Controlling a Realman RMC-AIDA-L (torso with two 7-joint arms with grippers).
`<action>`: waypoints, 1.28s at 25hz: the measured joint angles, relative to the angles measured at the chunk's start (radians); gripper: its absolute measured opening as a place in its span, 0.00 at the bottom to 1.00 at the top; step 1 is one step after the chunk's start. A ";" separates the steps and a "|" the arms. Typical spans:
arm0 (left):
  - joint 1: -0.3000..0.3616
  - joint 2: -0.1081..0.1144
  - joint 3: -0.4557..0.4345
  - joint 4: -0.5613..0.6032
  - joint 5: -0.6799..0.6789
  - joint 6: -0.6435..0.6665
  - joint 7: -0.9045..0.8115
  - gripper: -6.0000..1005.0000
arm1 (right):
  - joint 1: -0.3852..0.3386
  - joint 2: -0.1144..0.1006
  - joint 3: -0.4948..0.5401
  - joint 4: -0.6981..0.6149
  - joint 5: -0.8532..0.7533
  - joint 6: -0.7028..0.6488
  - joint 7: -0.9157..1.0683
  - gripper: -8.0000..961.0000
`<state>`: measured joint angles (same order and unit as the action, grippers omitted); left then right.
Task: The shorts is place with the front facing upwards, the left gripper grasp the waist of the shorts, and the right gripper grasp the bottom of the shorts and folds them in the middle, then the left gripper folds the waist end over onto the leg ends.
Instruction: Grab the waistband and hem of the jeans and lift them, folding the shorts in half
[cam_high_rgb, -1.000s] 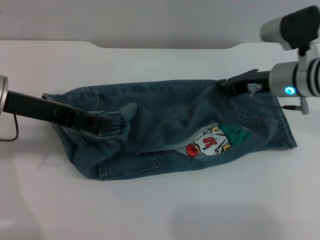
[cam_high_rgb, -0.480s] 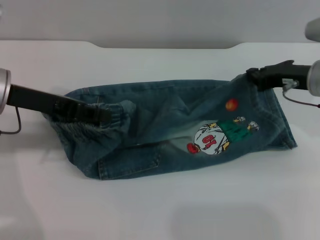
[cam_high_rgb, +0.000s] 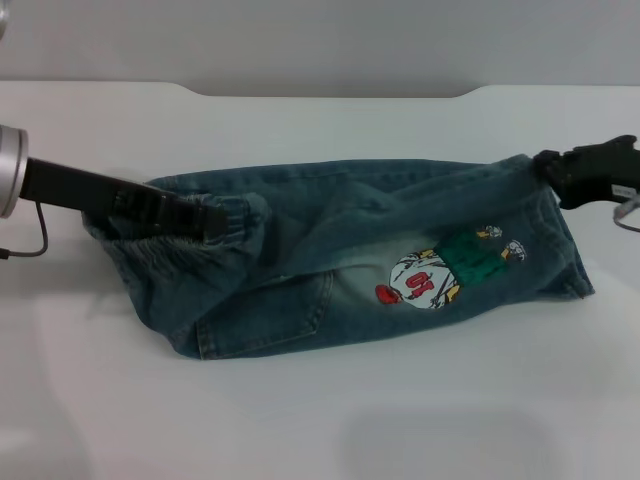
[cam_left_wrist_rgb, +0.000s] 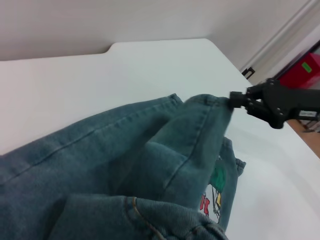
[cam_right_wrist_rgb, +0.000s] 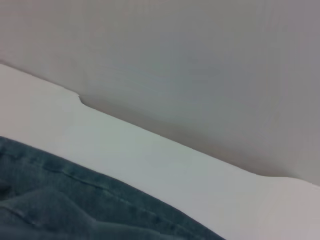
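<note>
while the shorts (cam_high_rgb: 330, 265) lie lengthwise across the white table (cam_high_rgb: 300, 420) | left gripper (cam_high_rgb: 212, 222) clamped on gathered waistband | right gripper (cam_high_rgb: 545, 165) pinching far hem corner

The left gripper (cam_high_rgb: 212, 219) comes in from nine o'clock on its long black bar, held well above the table and tilted. Its fingers are closed tight on the shorts (cam_high_rgb: 300, 300). The right gripper (cam_high_rgb: 548, 168) reaches in from three o'clock, held a bit lower, and pinches the cloth too.
</note>
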<state>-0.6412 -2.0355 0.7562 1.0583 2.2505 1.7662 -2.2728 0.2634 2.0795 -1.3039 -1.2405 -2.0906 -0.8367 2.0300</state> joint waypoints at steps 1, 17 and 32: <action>0.000 0.000 0.000 0.000 0.000 -0.003 0.000 0.05 | -0.017 0.001 -0.004 -0.018 0.000 0.001 -0.004 0.01; -0.011 0.001 0.001 -0.003 0.000 -0.114 -0.006 0.05 | -0.058 0.000 0.128 -0.069 0.000 0.032 -0.024 0.02; -0.028 -0.005 0.026 -0.003 0.047 -0.210 -0.023 0.05 | -0.061 0.006 0.048 -0.104 0.008 0.053 -0.039 0.02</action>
<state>-0.6687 -2.0406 0.7820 1.0553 2.2977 1.5560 -2.2955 0.2022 2.0852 -1.2563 -1.3447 -2.0827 -0.7841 1.9911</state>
